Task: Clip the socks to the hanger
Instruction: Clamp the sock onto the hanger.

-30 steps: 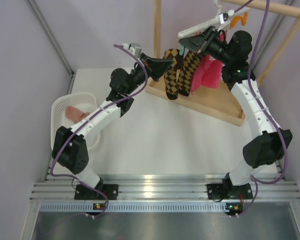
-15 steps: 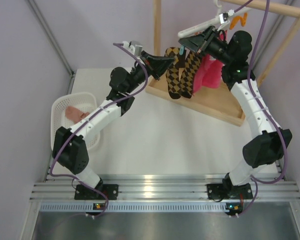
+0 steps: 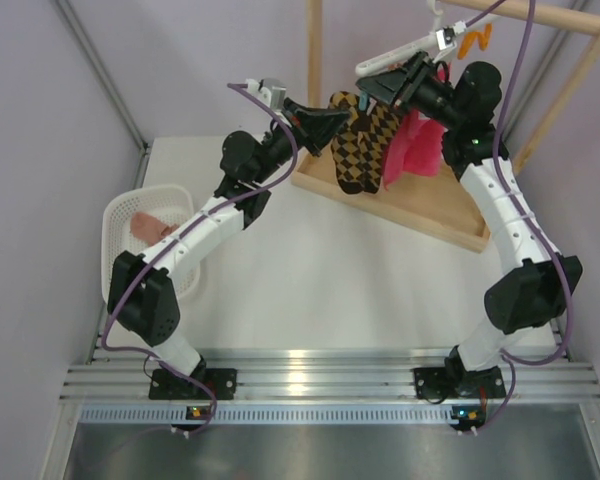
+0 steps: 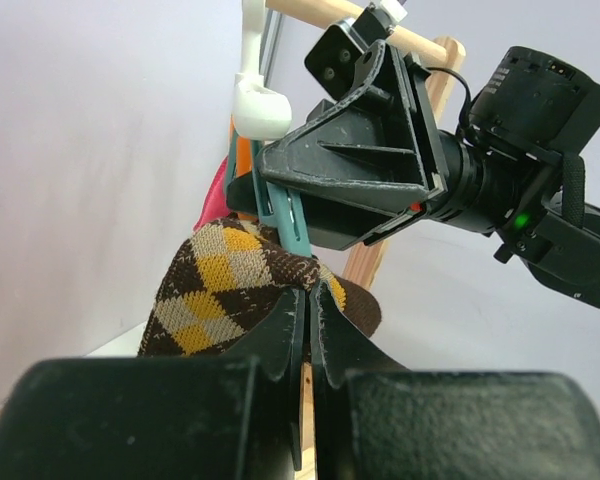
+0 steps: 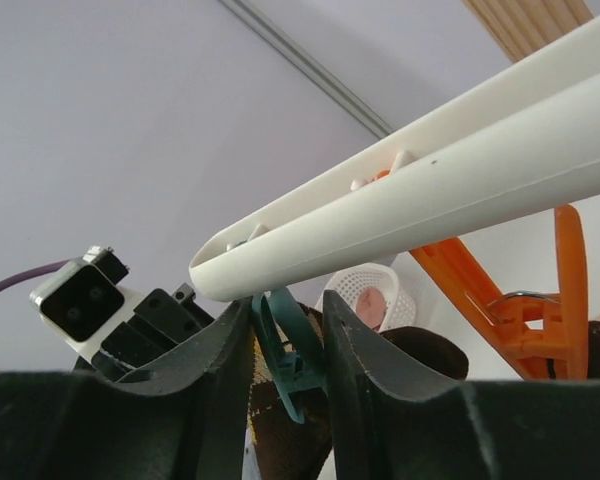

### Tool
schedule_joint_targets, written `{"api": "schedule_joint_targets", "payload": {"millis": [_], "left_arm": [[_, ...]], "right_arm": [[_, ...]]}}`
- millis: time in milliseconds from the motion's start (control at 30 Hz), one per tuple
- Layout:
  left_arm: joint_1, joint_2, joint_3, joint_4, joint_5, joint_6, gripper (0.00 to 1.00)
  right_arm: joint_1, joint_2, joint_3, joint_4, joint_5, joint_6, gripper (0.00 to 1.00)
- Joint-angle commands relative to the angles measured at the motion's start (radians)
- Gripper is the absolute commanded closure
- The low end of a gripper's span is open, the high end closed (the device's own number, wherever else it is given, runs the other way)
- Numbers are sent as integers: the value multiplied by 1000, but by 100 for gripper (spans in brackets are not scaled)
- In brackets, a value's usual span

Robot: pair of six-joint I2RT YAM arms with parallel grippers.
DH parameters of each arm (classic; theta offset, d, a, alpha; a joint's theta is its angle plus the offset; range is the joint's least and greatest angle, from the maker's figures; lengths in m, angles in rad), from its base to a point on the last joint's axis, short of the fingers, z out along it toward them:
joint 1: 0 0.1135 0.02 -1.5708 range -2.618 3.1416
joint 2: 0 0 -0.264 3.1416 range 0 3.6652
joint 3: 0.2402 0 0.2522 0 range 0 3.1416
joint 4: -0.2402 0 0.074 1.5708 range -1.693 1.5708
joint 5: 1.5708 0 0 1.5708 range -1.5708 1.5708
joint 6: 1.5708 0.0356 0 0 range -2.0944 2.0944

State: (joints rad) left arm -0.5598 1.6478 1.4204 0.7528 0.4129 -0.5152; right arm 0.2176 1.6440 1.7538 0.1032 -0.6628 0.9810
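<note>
The white hanger [image 3: 405, 52] hangs from the wooden rack's top rod, with a teal clip [image 5: 285, 345] under its left end. My right gripper [image 3: 395, 88] has both fingers pressed against that clip's handles. The brown and yellow checked socks [image 3: 365, 145] hang just below the clip. My left gripper [image 4: 311, 295] is shut on the top edge of a sock [image 4: 220, 290], holding it right under the teal clip [image 4: 285, 215]. Whether the clip bites the fabric I cannot tell. An orange clip [image 5: 540, 290] sits further along the bar.
A bright pink cloth [image 3: 417, 145] hangs just right of the socks. The wooden rack's base [image 3: 420, 205] lies beneath, its post [image 3: 313, 60] behind. A white basket [image 3: 120, 225] holding a peach sock [image 3: 155, 228] stands at the table's left.
My left gripper has lifted the sock top slightly up and right toward the hanger's end. The right jaws have spread a little around the teal clip.
</note>
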Motion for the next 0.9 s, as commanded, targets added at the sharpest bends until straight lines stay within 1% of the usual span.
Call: {"api": "schedule_joint_targets", "payload": {"millis": [0, 133, 267, 600, 700, 733, 867], "left_arm": [[-3, 1, 41, 46, -10, 23, 100], [-3, 6, 41, 46, -13, 24, 100], [-3, 10, 45, 45, -10, 24, 100], [-3, 4, 26, 17, -14, 12, 100], [-5, -6, 0, 8, -16, 6, 86], [-5, -14, -8, 8, -13, 4, 78], [-3, -40, -46, -6, -8, 7, 56]], "right_arm": [[-24, 13, 4, 15, 23, 33, 67], [-24, 16, 6, 20, 19, 39, 59], [-26, 16, 4, 24, 15, 39, 56], [-29, 16, 6, 41, 9, 48, 56], [-29, 17, 9, 41, 9, 48, 56], [-29, 17, 9, 41, 9, 48, 56], [-29, 22, 18, 47, 11, 45, 56]]}}
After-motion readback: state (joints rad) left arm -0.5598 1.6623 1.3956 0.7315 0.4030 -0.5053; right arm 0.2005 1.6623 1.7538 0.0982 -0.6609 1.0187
